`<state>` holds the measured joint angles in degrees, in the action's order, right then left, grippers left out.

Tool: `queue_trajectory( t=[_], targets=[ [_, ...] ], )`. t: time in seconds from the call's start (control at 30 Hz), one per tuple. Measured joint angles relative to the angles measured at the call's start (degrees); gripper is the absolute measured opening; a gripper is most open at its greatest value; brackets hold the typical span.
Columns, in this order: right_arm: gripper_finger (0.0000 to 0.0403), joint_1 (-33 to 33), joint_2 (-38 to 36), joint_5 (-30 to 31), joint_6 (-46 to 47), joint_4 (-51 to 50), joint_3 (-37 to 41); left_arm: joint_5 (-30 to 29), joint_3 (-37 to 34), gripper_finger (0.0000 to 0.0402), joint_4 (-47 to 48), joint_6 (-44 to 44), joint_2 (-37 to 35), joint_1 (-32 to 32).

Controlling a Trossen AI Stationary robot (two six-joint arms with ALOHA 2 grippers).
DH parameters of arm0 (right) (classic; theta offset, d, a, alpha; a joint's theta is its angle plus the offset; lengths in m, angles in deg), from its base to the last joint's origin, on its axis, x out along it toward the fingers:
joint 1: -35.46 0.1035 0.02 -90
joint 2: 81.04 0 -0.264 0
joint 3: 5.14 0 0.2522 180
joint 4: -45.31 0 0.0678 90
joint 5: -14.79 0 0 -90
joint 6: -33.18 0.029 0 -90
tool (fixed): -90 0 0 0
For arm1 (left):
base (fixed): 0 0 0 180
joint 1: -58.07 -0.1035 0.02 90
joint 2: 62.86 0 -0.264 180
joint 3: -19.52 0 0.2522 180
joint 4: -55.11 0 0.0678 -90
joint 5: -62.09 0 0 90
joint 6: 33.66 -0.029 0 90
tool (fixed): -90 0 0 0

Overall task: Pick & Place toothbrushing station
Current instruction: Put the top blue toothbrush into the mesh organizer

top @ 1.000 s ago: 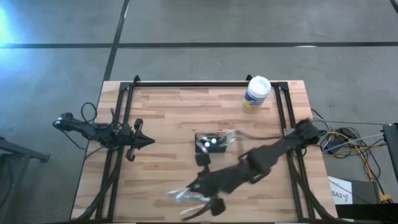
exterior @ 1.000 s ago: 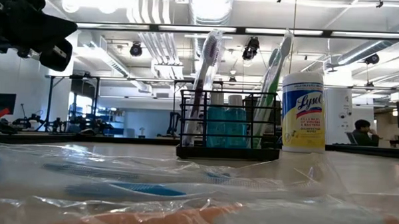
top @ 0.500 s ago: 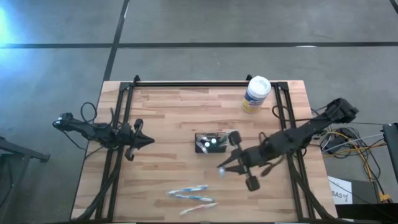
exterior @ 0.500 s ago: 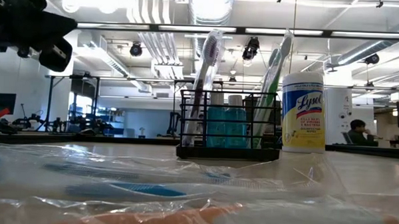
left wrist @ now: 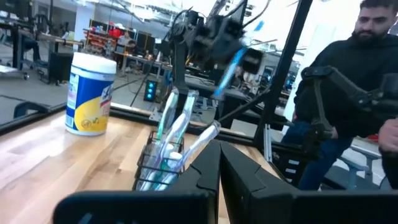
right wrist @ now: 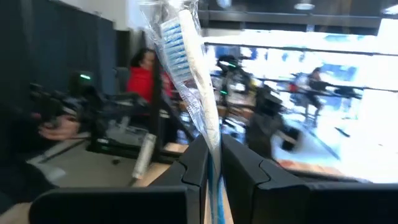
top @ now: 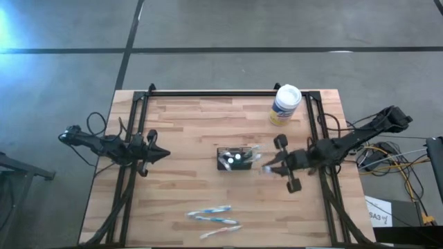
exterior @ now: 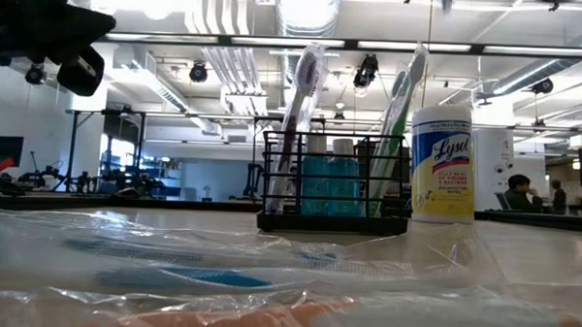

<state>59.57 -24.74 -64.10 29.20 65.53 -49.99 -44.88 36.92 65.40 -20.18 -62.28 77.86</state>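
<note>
The toothbrushing station point(top: 235, 158), a black wire holder with toothbrushes standing in it, rests on its base at the table's middle; it also shows in the low view point(exterior: 334, 189) and the left wrist view point(left wrist: 163, 163). My right gripper point(top: 266, 168) hangs just right of it, shut on a plastic-wrapped blue-and-white toothbrush point(right wrist: 186, 68). My left gripper point(top: 166, 153) waits shut and empty at the table's left side point(left wrist: 219, 158). My right gripper pinches the wrapped toothbrush between its two fingers at the handle point(right wrist: 212, 140), through the clear wrapper. The bristle head point(right wrist: 177, 40) sticks out past the fingertips point(right wrist: 199, 149). The brush is lifted clear of the table; the left wrist view shows it tilted point(left wrist: 227, 65).
A yellow-labelled white-lidded wipes canister point(top: 285, 104) stands at the far right. More wrapped toothbrushes point(top: 211, 216) lie near the table's front edge, filling the low view's foreground point(exterior: 171, 266). A person point(left wrist: 348, 93) sits beyond the table's right side.
My right gripper has swung from the wrapped toothbrushes at the near edge toward the far right, ending beside the station's right side. It carries one wrapped toothbrush, lifted off the table. The others stay where they lay.
</note>
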Motion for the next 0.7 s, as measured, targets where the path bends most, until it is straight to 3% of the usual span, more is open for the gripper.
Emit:
queue_trajectory(
  t=[0.17,0.43,0.7],
  targets=[
    [0.0033,-1.73,-5.86,0.38,0.26,1.67,7.64,-0.02,0.68,0.0012,0.02,-2.8,0.07,0.01],
    [0.0033,-2.15,-11.67,7.89,-0.07,9.73,19.38,-1.5,1.02,0.0012,-0.03,-5.31,0.2,0.01],
    [0.0033,-3.08,-18.86,10.48,-0.68,13.63,28.33,-3.82,0.93,0.0012,-0.02,-5.4,0.29,-0.02]
  ],
)
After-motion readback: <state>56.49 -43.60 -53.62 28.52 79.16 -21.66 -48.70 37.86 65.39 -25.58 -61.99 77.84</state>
